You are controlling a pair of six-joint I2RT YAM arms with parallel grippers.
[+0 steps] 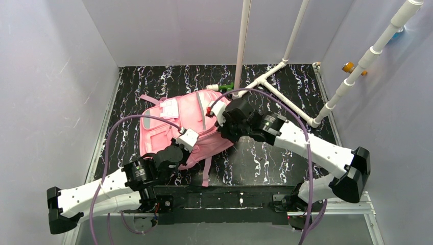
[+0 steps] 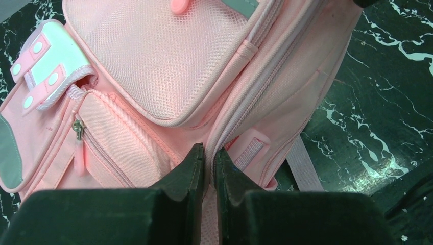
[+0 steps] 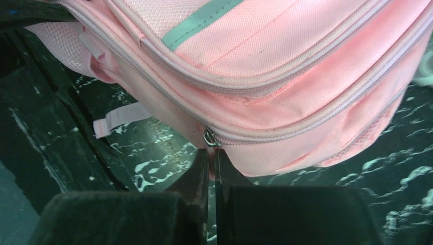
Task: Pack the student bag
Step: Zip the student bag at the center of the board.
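Observation:
The student bag (image 1: 171,120), a soft pink backpack, lies face up on the dark marbled table. My left gripper (image 1: 187,138) is at its near right side. In the left wrist view this gripper (image 2: 209,154) is shut on a fold of the bag (image 2: 153,66) along a zipper seam. My right gripper (image 1: 218,116) is at the bag's far right edge. In the right wrist view it (image 3: 211,154) is shut just below a metal zipper slider (image 3: 210,138), pinching a pink pull tab on the bag's (image 3: 286,61) side.
A white pipe frame (image 1: 286,99) stands on the table behind and to the right of the bag. A small green and white object (image 1: 222,87) lies at the bag's far edge. Grey walls close in on three sides. A loose pink strap (image 1: 206,173) trails toward the near edge.

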